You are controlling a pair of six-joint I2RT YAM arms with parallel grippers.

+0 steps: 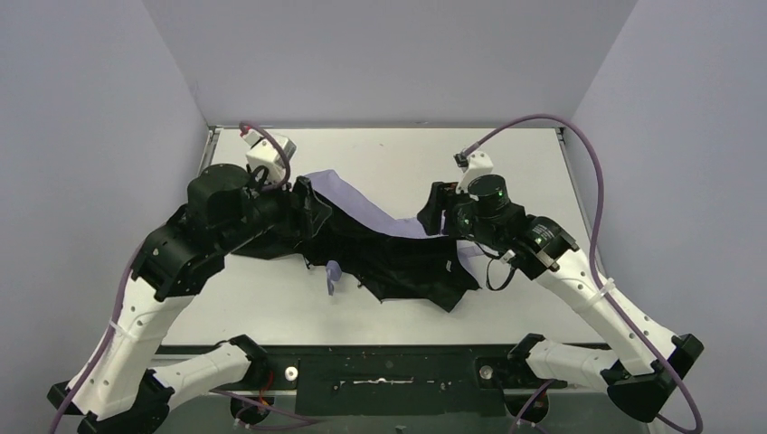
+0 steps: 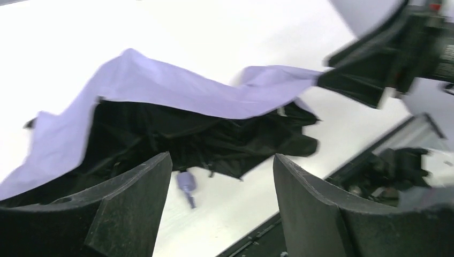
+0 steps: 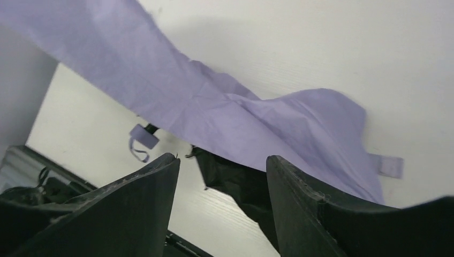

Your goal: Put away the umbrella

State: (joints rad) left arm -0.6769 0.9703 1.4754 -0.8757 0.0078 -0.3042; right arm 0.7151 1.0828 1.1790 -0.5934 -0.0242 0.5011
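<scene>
**Top external view: collapsed umbrella sprawls between two released hands**

Top external view shows the umbrella (image 1: 398, 258) lying loose and crumpled on the white counter (image 1: 398, 154), black lining uppermost and a band of pale lavender fabric along its far edge. The left hand (image 1: 306, 204) sits at the umbrella's left end and the right hand (image 1: 436, 217) at its right end. The lavender knob handle (image 1: 333, 271) pokes out from the umbrella's near edge.

The left wrist view has that hand's fingers (image 2: 134, 198) spread wide and clasping nothing, the heaped canopy just beyond them and the knob below its black folds. In the right wrist view the fingers (image 3: 300, 203) likewise stand apart, released, with lavender cloth stretched across beyond them and a fold of black lining showing in the gap. Whether the lining touches either finger cannot be told. A small lavender strap (image 3: 391, 166) juts from the umbrella's edge there.
</scene>
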